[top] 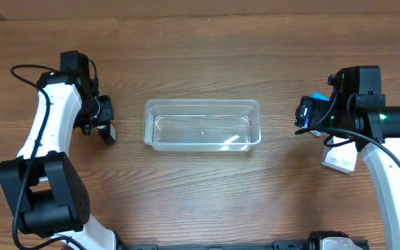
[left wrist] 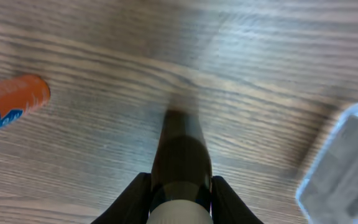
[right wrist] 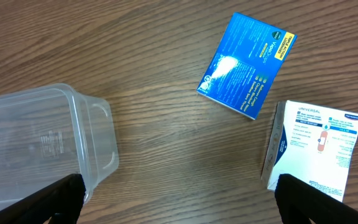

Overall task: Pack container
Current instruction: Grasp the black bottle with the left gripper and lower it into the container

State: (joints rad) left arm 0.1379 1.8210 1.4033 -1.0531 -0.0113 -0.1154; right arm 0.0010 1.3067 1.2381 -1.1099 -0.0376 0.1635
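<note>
The container [top: 201,125], a clear shallow plastic tub, stands empty at the table's middle. Its corner shows in the left wrist view [left wrist: 347,165] and its end in the right wrist view [right wrist: 42,140]. My left gripper [top: 107,132] is left of the container and shut on a dark bottle-like object [left wrist: 179,152] with a pale near end, its tip pointing at the table. My right gripper [right wrist: 179,205] is open and empty above bare wood, right of the container [top: 304,119].
An orange tube with a blue label [left wrist: 8,102] lies left of the left gripper. A blue box [right wrist: 246,65] and a white box [right wrist: 312,146] lie on the table by the right gripper; the white box also shows in the overhead view [top: 339,161].
</note>
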